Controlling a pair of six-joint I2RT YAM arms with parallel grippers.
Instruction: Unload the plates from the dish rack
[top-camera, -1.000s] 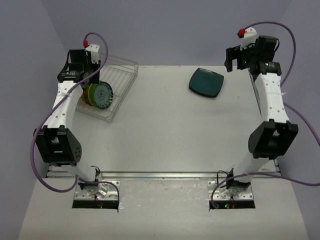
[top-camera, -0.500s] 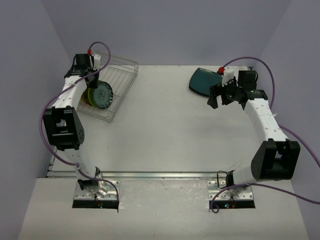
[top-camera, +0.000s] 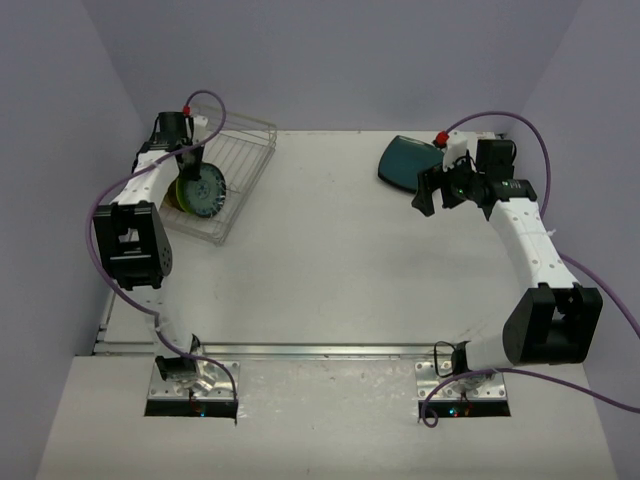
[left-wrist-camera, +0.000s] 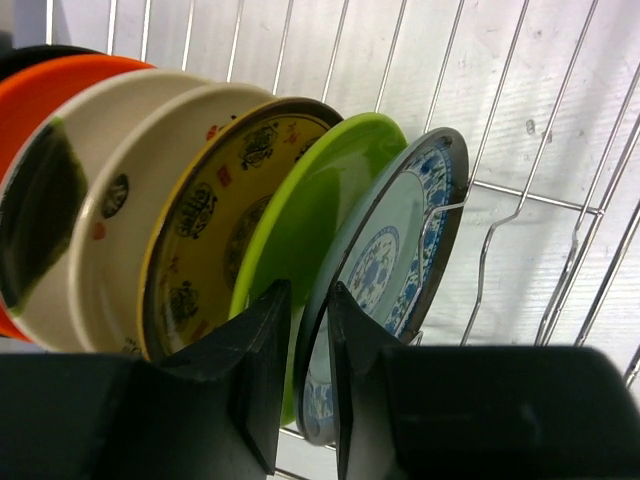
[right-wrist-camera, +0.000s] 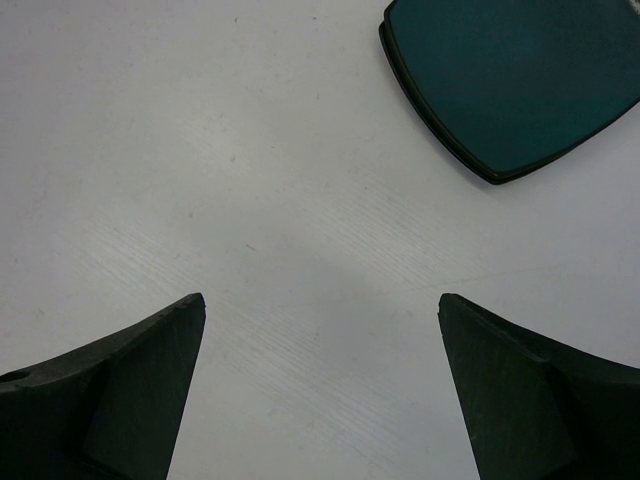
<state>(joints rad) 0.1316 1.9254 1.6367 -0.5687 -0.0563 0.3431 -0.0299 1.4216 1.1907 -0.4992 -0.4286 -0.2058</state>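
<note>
The dish rack (top-camera: 245, 160) stands at the far left. In the left wrist view its wires (left-wrist-camera: 520, 190) hold upright plates: black (left-wrist-camera: 30, 55), orange-red (left-wrist-camera: 60, 80), cream (left-wrist-camera: 110, 200), yellow patterned (left-wrist-camera: 220, 190), lime green (left-wrist-camera: 320, 200) and patterned teal (left-wrist-camera: 400, 240). My left gripper (top-camera: 190, 165) reaches into the rack. It (left-wrist-camera: 310, 300) has its fingers closed on either side of the patterned teal plate's (top-camera: 205, 190) rim. The dark teal rounded-square plate (top-camera: 405, 160) lies flat on the table at the far right (right-wrist-camera: 520, 80). My right gripper (top-camera: 432, 192) hovers open and empty just beside it (right-wrist-camera: 322, 300).
The rack's right half (top-camera: 250, 145) holds no plates. The white table (top-camera: 330, 250) lies between the rack and the dark teal plate. Purple cables (top-camera: 100, 230) loop beside both arms.
</note>
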